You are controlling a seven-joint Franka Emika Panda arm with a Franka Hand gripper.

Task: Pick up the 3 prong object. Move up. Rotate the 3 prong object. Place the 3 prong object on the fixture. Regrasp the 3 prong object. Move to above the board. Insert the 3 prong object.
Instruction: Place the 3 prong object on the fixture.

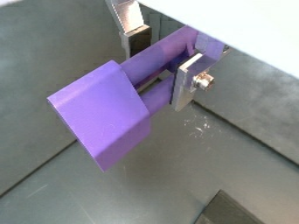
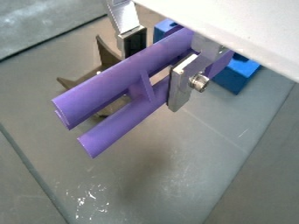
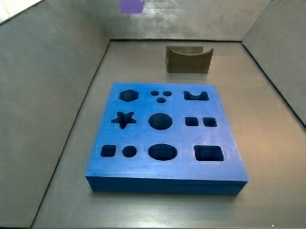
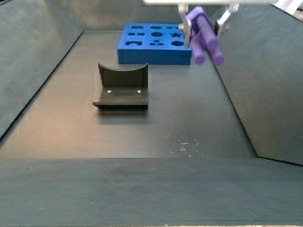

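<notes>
Purple plastic fills both wrist views: the gripper (image 2: 158,59) is clamped on the 3 prong object (image 2: 128,101), whose long axis juts straight out past the silver fingers (image 2: 184,83). In a side view the peg (image 4: 204,35) hangs high, with the fixture (image 4: 122,88) well below at about seven o'clock and the board (image 4: 155,43) behind it. In a side view only a purple tip (image 3: 131,6) shows at the top edge, so I judge the carry toward the fixture's notch comes next.

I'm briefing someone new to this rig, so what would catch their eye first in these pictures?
First, the light-purple 3 prong object, clamped between the silver fingers of the gripper and held in the air above the floor. Next, the large blue board with its star, round and square cut-outs, lying flat in the middle of the floor in a side view. Behind it stands the dark fixture, with nothing on it.
</notes>
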